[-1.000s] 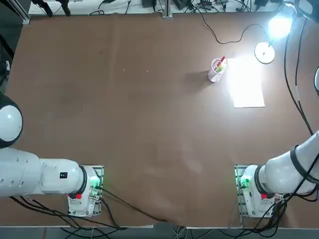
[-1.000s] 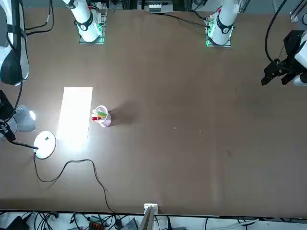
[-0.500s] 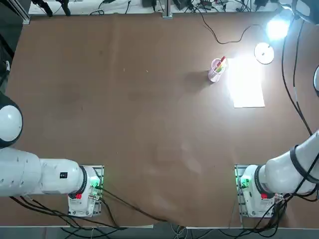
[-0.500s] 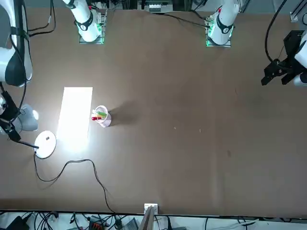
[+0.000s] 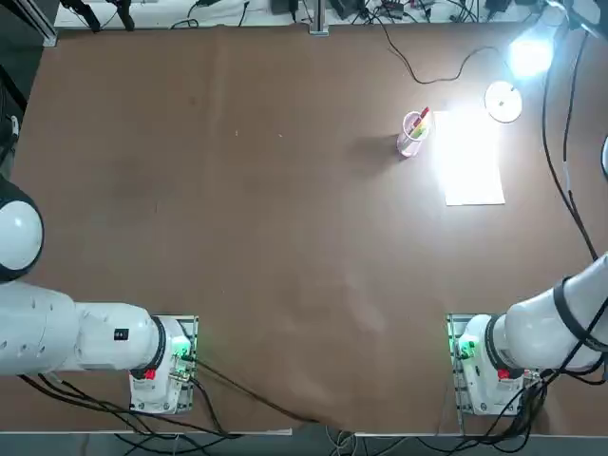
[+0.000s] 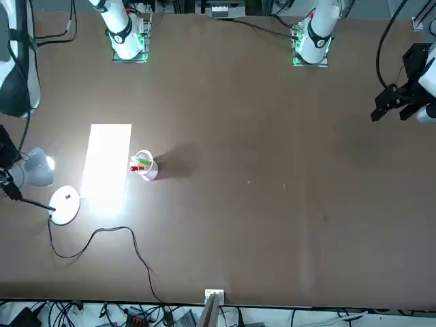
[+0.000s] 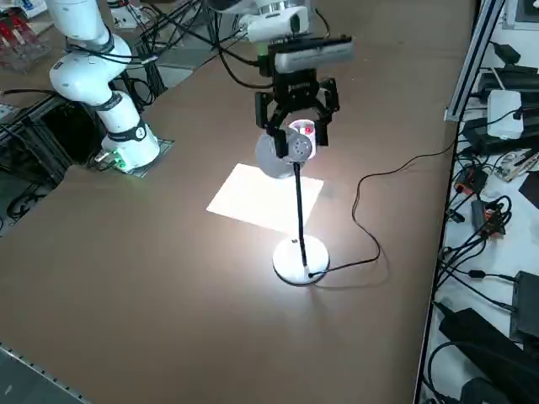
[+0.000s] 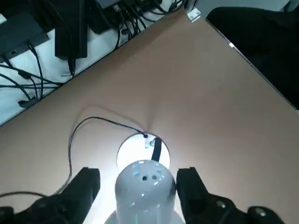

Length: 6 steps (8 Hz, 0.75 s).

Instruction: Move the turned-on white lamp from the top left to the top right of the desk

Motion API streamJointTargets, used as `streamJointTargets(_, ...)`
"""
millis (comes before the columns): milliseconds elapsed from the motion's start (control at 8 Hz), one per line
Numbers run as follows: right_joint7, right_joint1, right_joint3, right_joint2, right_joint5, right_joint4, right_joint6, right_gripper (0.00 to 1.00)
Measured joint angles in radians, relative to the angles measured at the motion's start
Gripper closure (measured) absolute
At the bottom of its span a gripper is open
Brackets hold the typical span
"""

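The lit white lamp stands at the desk's (image 5: 237, 190) top right: its glowing head (image 5: 529, 55) over its round disc base (image 5: 503, 100), the black cord (image 5: 427, 68) running off the far edge. The side view shows its thin stem rising from the base (image 7: 301, 259) to the head (image 7: 274, 157). My right gripper (image 7: 296, 133) hovers just above the head, open. In the wrist view its fingers (image 8: 86, 186) straddle the head (image 8: 145, 184) with small gaps either side. The front view shows the gripper (image 6: 8, 174) at the edge, beside the head (image 6: 39, 170).
A cup of coloured pens (image 5: 412, 131) stands next to a white paper sheet (image 5: 472, 161), both just towards the robot from the lamp. The cord (image 7: 370, 210) trails to the desk's far edge, where cables and power boxes lie.
The right arm dipped towards the lamp half a second ago and has come back up. The lamp's base and head stay almost where they were.
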Motion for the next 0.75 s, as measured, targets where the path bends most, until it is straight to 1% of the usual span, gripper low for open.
streamJointTargets(125, 0.000, 0.000, 0.000, -0.017, 0.000, 0.032, -0.033, 0.00)
streamJointTargets(250, -0.006, -0.002, -0.002, -0.029, 0.017, 0.085, -0.072, 0.00)
streamJointTargets(375, -0.051, -0.006, -0.007, -0.037, 0.087, 0.147, -0.119, 0.00)
streamJointTargets(500, -0.131, -0.013, -0.012, -0.046, 0.175, 0.200, -0.190, 0.00)
streamJointTargets(750, -0.309, -0.019, -0.009, -0.069, 0.270, 0.261, -0.413, 0.00)
